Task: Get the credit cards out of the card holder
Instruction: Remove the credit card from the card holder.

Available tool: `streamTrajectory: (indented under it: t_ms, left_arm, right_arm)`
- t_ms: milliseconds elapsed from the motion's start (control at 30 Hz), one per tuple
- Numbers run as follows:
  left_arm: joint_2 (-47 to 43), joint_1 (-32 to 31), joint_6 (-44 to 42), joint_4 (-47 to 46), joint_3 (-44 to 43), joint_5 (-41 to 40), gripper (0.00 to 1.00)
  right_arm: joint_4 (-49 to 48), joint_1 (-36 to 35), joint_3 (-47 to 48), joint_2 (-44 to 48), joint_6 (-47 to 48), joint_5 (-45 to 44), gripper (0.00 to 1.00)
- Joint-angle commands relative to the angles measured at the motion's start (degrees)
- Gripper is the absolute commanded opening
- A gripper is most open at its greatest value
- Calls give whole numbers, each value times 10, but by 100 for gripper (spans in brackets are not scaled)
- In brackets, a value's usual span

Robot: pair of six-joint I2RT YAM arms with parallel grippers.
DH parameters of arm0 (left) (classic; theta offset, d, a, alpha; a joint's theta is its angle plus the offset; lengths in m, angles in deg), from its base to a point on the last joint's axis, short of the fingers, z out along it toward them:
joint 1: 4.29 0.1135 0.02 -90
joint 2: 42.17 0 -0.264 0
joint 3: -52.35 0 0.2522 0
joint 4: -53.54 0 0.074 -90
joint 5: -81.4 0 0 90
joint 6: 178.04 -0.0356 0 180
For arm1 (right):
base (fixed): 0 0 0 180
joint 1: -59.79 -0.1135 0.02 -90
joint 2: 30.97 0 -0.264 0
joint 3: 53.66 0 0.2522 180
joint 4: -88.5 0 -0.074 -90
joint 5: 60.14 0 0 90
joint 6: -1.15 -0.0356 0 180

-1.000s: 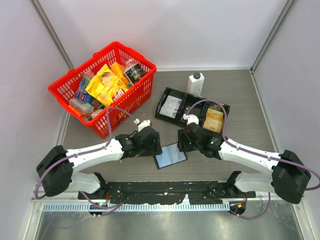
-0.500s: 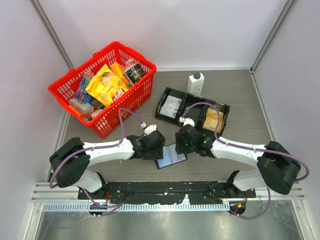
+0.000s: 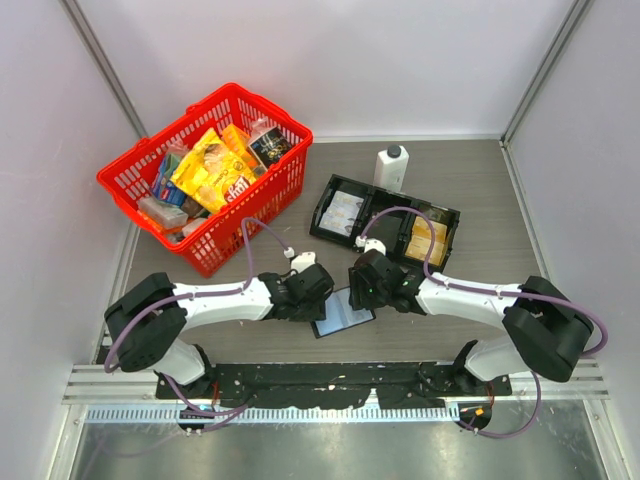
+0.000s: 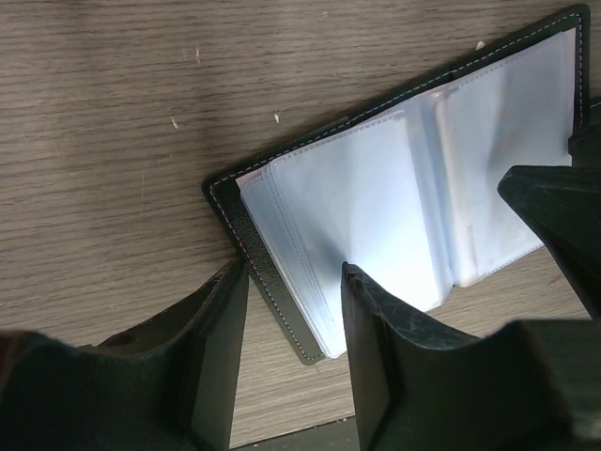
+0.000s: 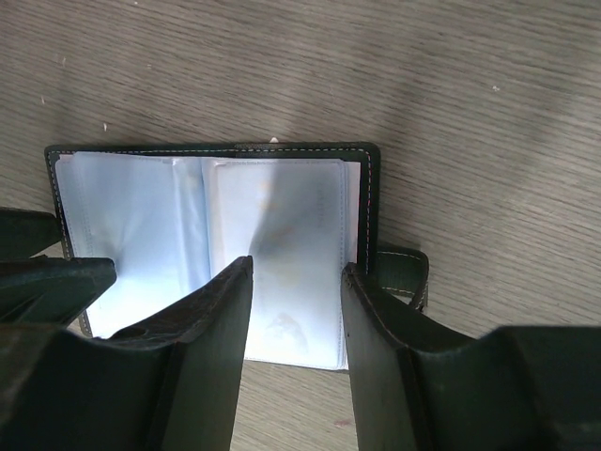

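The card holder (image 3: 343, 313) lies open on the table, black outside with pale blue clear sleeves inside. It also shows in the left wrist view (image 4: 404, 188) and the right wrist view (image 5: 207, 235), where its snap tab (image 5: 404, 279) sticks out on the right. My left gripper (image 3: 311, 293) is open, its jaws standing either side of the holder's left edge (image 4: 293, 277). My right gripper (image 3: 366, 290) is open over the right-hand sleeve page (image 5: 296, 271). I cannot tell whether cards sit in the sleeves. Golden-yellow cards (image 3: 429, 241) lie in the black tray.
The long black tray (image 3: 385, 215) stands just behind the grippers, with a pale card-like sheet (image 3: 345, 212) in its left compartment. A white bottle with a black cap (image 3: 391, 166) stands behind it. A red basket (image 3: 208, 178) full of packets is at the back left.
Both grippers have closed in on the open card holder from either side and come lower over it. The holder has stayed nearly where it was.
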State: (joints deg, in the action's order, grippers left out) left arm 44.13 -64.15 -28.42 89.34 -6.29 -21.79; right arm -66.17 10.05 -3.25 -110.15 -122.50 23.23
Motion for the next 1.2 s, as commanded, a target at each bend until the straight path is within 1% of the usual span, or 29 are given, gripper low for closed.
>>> streamTrajectory:
  t_ms: [0, 167, 367, 400, 433, 733, 967, 1167]
  left_arm:
    - [13, -6, 11, -21, 8, -1, 47]
    - [12, -6, 14, -26, 11, 0, 45]
    - [12, -6, 18, -35, 16, 3, 44]
    - [12, -7, 18, -36, 16, 3, 44]
    - [12, -6, 18, -36, 16, 3, 44]
    - [11, -7, 23, -42, 22, 3, 44]
    - [8, -6, 24, -43, 24, 1, 44]
    - [4, -7, 28, -43, 27, -1, 44]
  right_arm:
    - [-24, 0, 1, -8, -10, 14, 47]
    - [-30, 0, -1, -7, -8, 28, 46]
    - [-65, -1, -10, 5, -15, 58, 39]
    - [-69, 0, -9, 10, -17, 81, 38]
    - [-73, 0, -10, 12, -18, 83, 37]
    - [-101, 0, -7, 50, -29, 133, 20]
    - [-112, -1, -6, 75, -34, 170, 19]
    - [-134, -1, -6, 61, -38, 197, 21]
